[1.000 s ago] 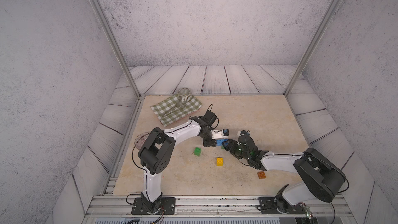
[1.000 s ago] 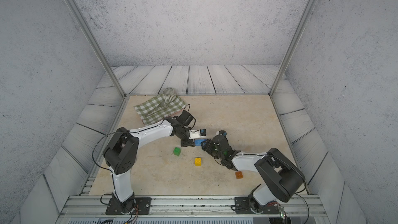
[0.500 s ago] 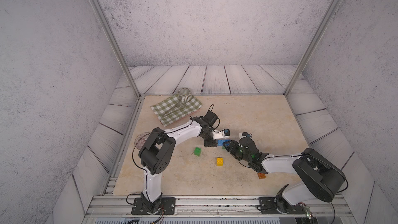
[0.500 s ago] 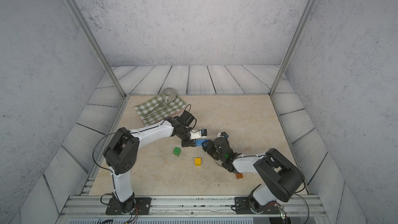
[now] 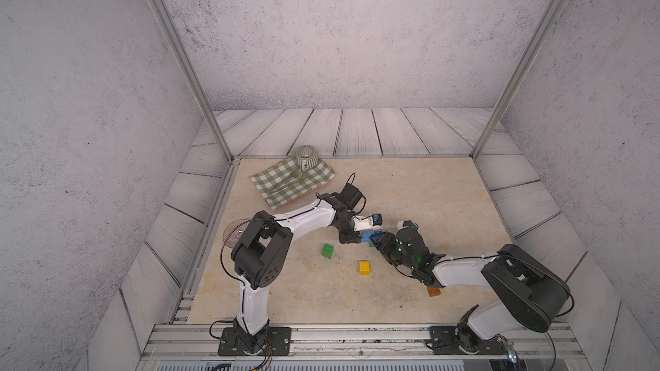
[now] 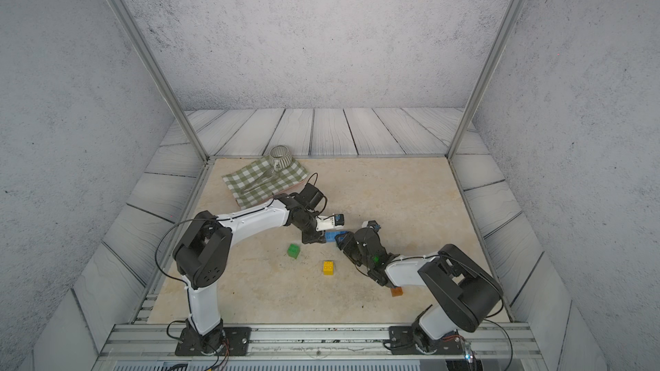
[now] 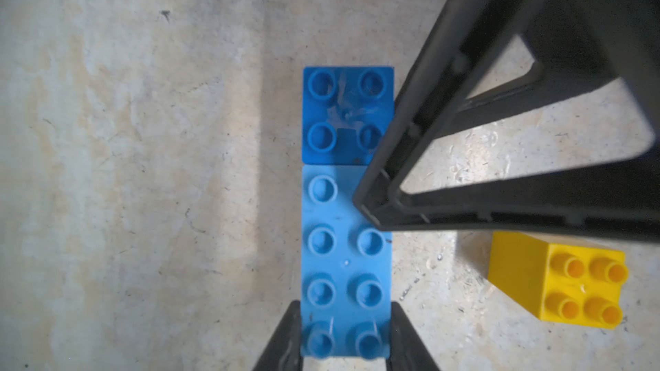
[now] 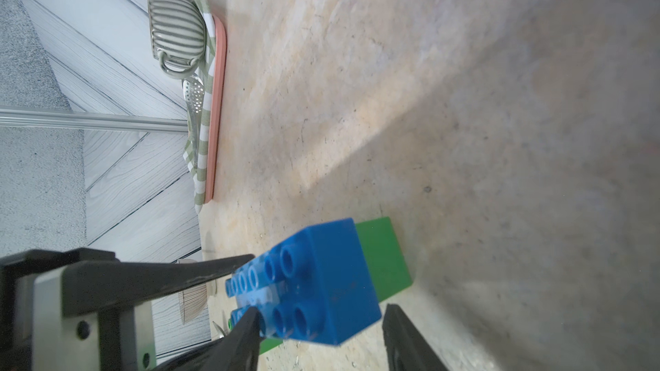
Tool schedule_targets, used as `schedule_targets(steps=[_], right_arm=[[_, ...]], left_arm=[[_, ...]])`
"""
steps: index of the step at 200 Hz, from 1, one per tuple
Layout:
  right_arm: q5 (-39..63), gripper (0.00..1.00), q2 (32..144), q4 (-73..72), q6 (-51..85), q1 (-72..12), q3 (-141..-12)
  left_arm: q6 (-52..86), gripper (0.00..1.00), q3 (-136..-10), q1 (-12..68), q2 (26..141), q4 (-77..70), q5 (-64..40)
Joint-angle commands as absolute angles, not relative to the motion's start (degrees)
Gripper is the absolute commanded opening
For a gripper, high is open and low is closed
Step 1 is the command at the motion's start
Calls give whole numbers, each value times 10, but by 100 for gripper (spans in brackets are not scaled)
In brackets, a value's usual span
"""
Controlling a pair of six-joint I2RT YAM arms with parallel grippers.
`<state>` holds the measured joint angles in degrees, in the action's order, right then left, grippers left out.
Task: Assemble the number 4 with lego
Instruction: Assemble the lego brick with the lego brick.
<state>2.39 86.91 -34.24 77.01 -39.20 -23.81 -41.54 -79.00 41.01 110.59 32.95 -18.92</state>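
My left gripper (image 7: 345, 310) is shut on one end of the long light-blue brick (image 7: 344, 244), which is held studs up above the table (image 5: 410, 190). A dark-blue brick (image 7: 348, 108) butts against its other end. My right gripper (image 8: 321, 310) is open and straddles the dark-blue brick (image 8: 328, 280): one finger is at the studs, the other stands apart from it. A green brick (image 8: 385, 255) lies under and behind it. Loose lego lies nearer the front in both top views: a green brick (image 5: 328, 250), a yellow one (image 5: 364, 268) and an orange one (image 5: 434, 291) half under the right arm.
A checked cloth (image 5: 293, 183) on a tray carries a ribbed cup (image 5: 307, 156) and a spoon at the back left. A glass bowl (image 5: 234, 235) sits by the left edge. The two grippers meet near the table's middle, fingers close together.
The right gripper has stayed at the blue bricks and its jaws have narrowed. Its forearm now covers part of the orange brick. The left arm has stayed put.
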Motion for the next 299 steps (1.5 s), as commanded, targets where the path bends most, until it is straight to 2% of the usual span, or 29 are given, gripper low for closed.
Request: schedule_targets(steps=[1, 39, 139, 221, 299], right_arm=[[-1, 55, 907, -230, 789, -386, -216], [5, 54, 917, -234, 791, -387, -217], [5, 54, 913, -238, 789, -386, -215], [7, 55, 909, -243, 780, -386, -221], [2, 59, 888, -247, 760, -386, -228]], left_arm=[[-402, 0, -800, 410, 1114, 341, -175], [-395, 0, -800, 411, 1112, 336, -163], [-378, 27, -787, 412, 1095, 309, -149], [-370, 56, -776, 412, 1082, 286, -138], [-368, 66, -766, 412, 1058, 279, -141]])
